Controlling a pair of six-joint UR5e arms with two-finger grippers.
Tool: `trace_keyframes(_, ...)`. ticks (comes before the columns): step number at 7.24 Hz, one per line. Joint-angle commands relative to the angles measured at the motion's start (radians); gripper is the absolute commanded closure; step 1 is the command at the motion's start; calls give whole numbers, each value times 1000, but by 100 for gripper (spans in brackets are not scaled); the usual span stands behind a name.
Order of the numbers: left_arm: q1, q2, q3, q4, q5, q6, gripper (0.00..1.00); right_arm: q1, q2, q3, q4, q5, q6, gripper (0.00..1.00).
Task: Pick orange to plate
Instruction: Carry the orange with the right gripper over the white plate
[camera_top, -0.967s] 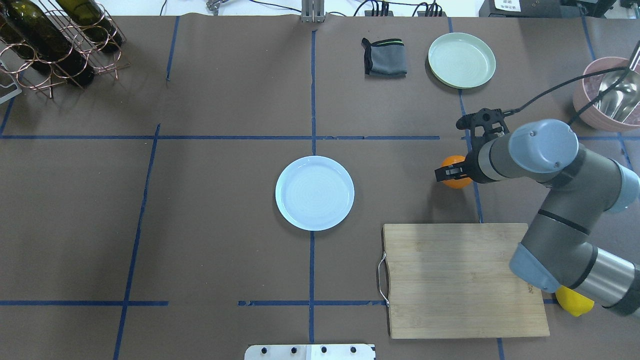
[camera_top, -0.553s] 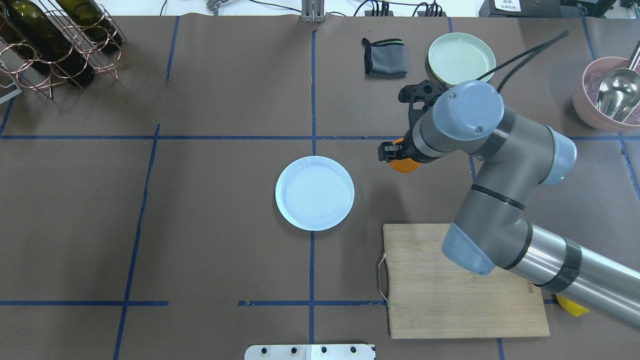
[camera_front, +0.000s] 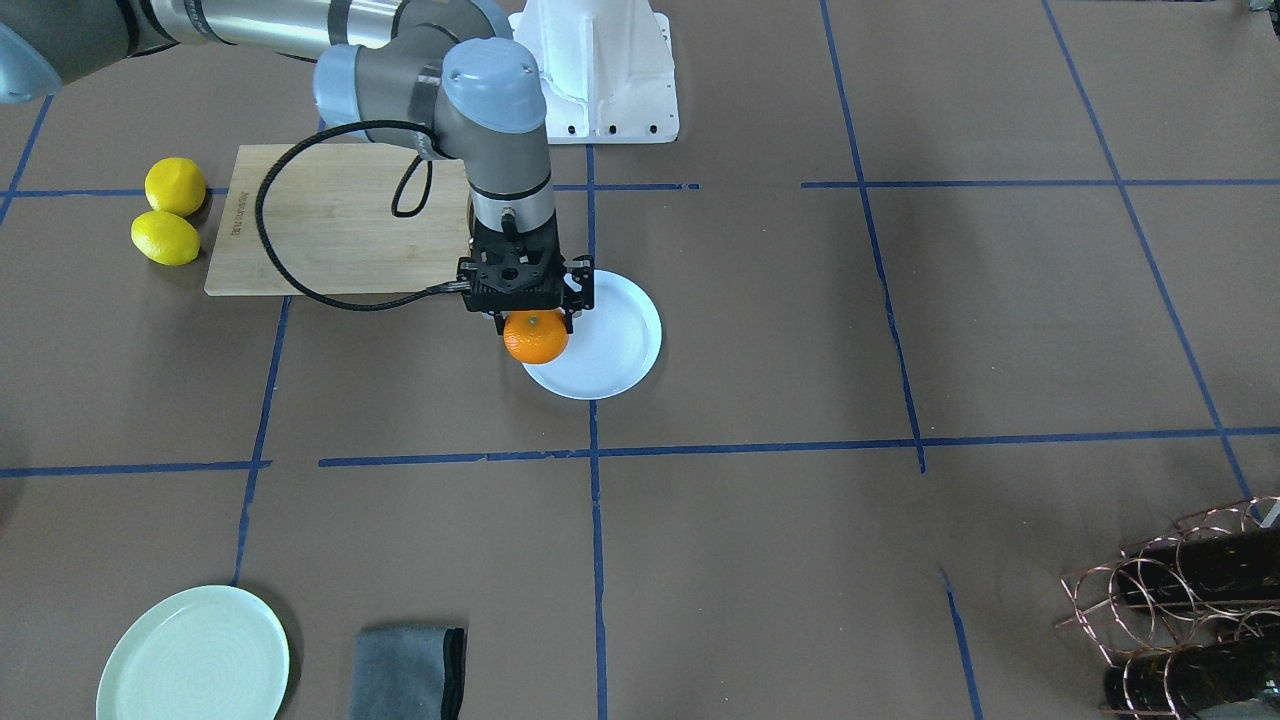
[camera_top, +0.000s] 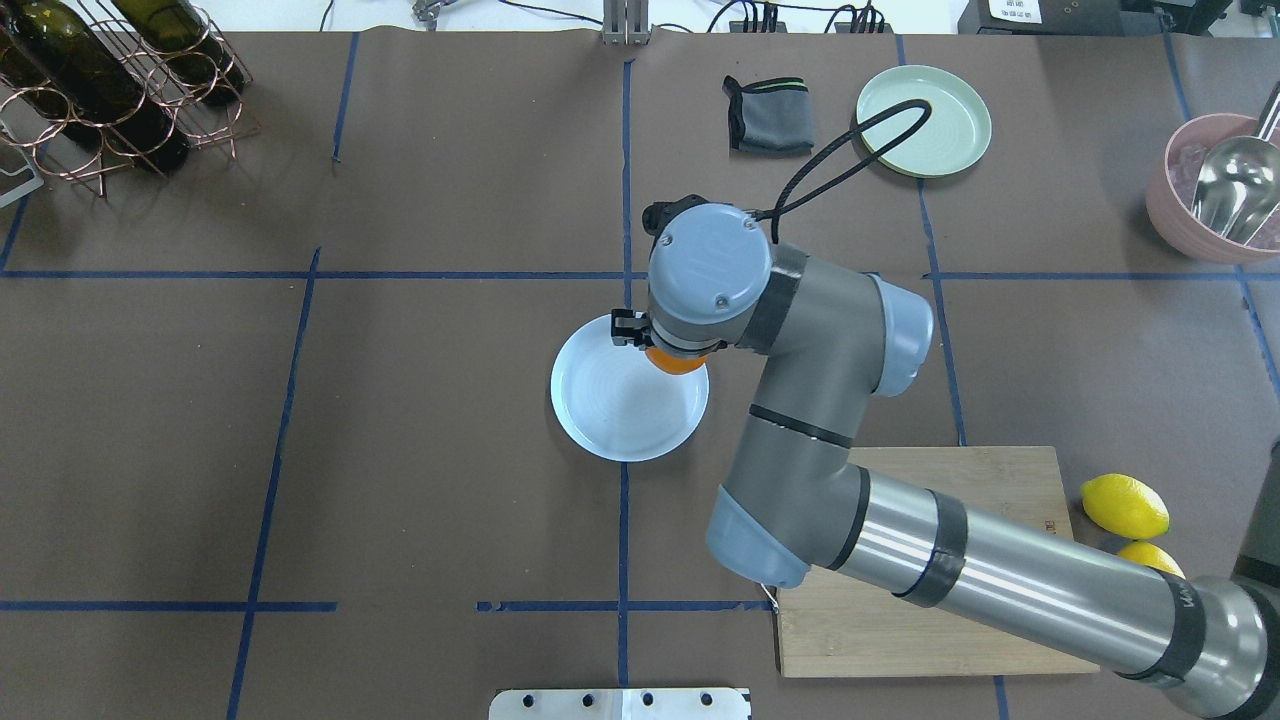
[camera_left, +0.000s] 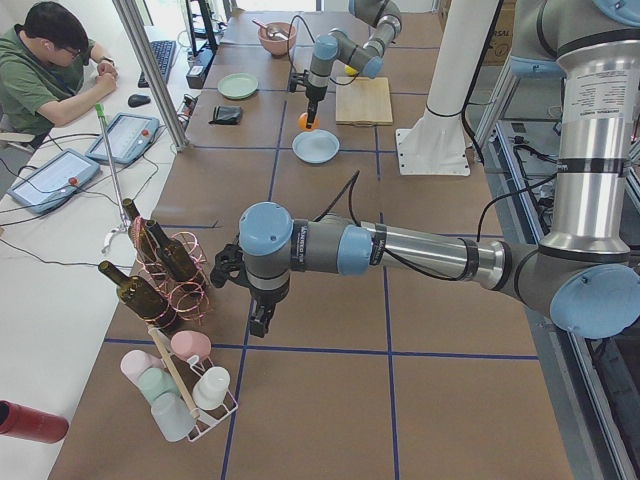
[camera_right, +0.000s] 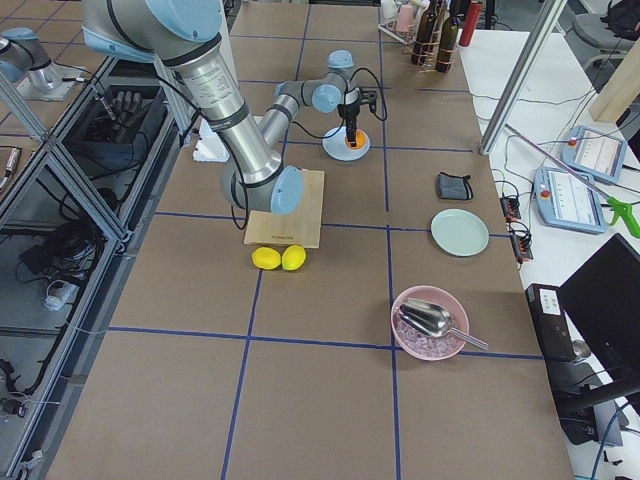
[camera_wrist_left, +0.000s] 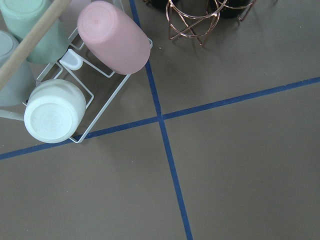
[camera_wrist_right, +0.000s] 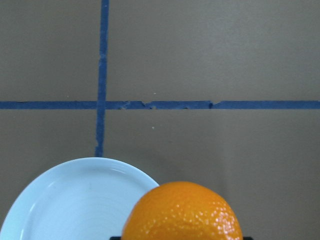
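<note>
The right arm reaches out over the middle of the bench. The right tool points straight down and pinches the orange between its two fingers, one on each side. The orange hangs over the edge of the blue plate, on the side away from the robot and a bit toward its right. From the camera on that wrist, the orange sits at the plate's right rim. I cannot tell if it touches the plate.

The left tool hangs over the bench far from the plate, near the bottles in a wire rack and some cups in a white rack. I cannot tell if it is spread or pressed together.

A wooden board lies near the robot's right side. Two lemons sit side by side just past its end. At the far edge of the bench lie a green plate and a folded grey cloth, close to each other. A pink bowl with a shiny scoop in it stands at the right end.
</note>
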Motion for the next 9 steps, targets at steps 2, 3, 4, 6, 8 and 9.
trace_keyframes(2,1,1,-4,0,-1,0,0,-64,29,-41,4,-58,58,89)
trace_keyframes(3,-1,1,-7,0,-1,-1,0,-72,29,-57,5,-64,61,78)
trace_keyframes(4,-1,1,-11,3,1,0,0,-75,30,-67,7,-79,81,71)
trace_keyframes(6,-1,24,-20,3,1,0,0,-75,38,-67,10,-79,90,50)
trace_keyframes(8,-1,58,-62,5,1,-1,0,-77,41,-97,66,-87,122,28)
trace_keyframes(9,-1,63,-65,5,1,0,0,-75,41,-104,73,-96,121,0)
